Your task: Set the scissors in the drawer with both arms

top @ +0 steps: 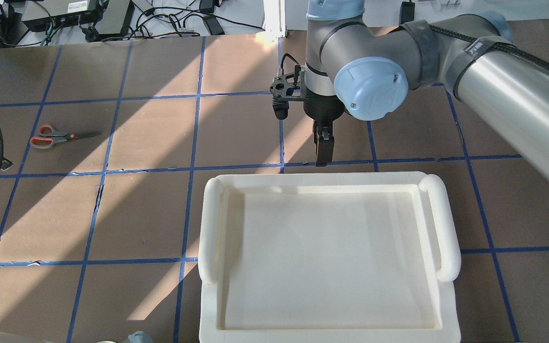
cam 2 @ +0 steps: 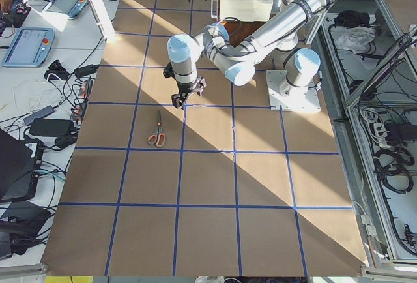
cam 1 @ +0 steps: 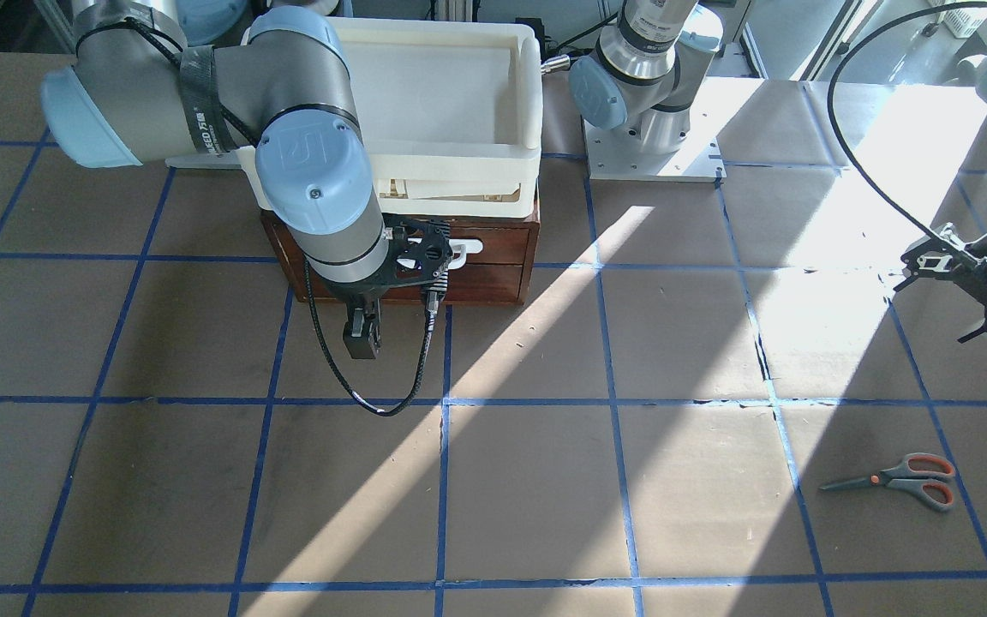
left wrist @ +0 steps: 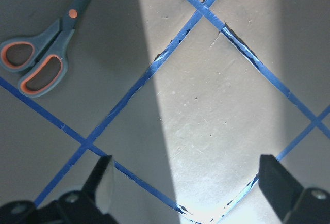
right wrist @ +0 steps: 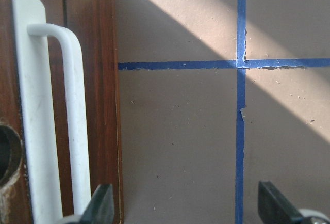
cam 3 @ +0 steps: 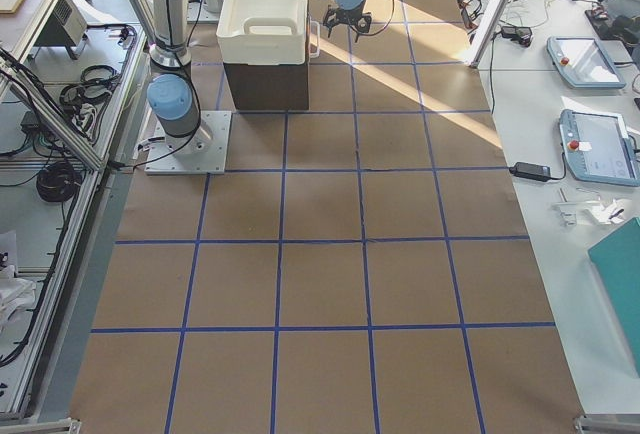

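Observation:
The scissors [cam 1: 896, 480] lie flat on the brown table, grey with orange-lined loops. They also show in the overhead view [top: 55, 136] and at the top left of the left wrist view [left wrist: 41, 53]. My left gripper [left wrist: 188, 195] is open and empty, hovering above the table beside the scissors [cam 2: 157, 131]. The dark reddish-brown drawer [cam 1: 493, 257] looks shut under a cream tray; its white bar handle [right wrist: 51, 121] stands at the left of the right wrist view. My right gripper [right wrist: 185, 211] is open and empty, just in front of the drawer and to one side of the handle.
The cream plastic tray [top: 446, 228] sits on top of the drawer cabinet and hides it in the overhead view. Blue tape lines grid the table. A band of sunlight crosses the middle. The left arm's base [cam 1: 652, 128] stands beside the cabinet.

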Controlling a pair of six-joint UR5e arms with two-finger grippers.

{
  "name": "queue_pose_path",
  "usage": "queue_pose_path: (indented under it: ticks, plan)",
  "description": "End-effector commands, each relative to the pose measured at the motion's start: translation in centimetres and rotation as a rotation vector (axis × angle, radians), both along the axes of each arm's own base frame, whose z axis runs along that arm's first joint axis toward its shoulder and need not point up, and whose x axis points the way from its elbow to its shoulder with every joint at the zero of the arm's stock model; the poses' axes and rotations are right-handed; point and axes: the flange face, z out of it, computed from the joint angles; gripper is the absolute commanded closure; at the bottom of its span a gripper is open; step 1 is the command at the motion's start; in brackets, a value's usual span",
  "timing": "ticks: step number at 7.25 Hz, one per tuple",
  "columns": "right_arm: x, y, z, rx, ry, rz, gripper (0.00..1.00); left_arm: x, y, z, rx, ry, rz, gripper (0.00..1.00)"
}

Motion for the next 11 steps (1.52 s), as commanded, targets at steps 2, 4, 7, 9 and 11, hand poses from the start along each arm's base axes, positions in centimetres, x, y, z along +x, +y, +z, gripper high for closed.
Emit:
queue_pose_path:
  ticks: [2,4,7,9,11]
  plan:
    - [1.6,1.0,-0.5,0.024,0.008,0.025,0.00,1.6,-2.0,-3.7,-0.019,-0.005,-0.192,0.00]
    - [1.4,1.7,-1.4,0.093,0.027,0.025,0.00,2.2,-2.9,-5.9,-0.026,0.002,-0.263,0.00]
    - [1.3,2.3,-1.8,0.139,0.039,0.025,0.00,3.7,-5.0,-8.3,-0.110,-0.074,-0.398,0.00]
    - [1.3,2.2,-2.4,0.144,0.039,0.029,0.00,3.9,-5.6,-10.4,-0.109,-0.066,-0.436,0.00]
    - [1.3,2.0,-3.3,0.158,0.044,0.030,0.00,3.1,-6.5,-12.4,-0.114,-0.027,-0.492,0.00]
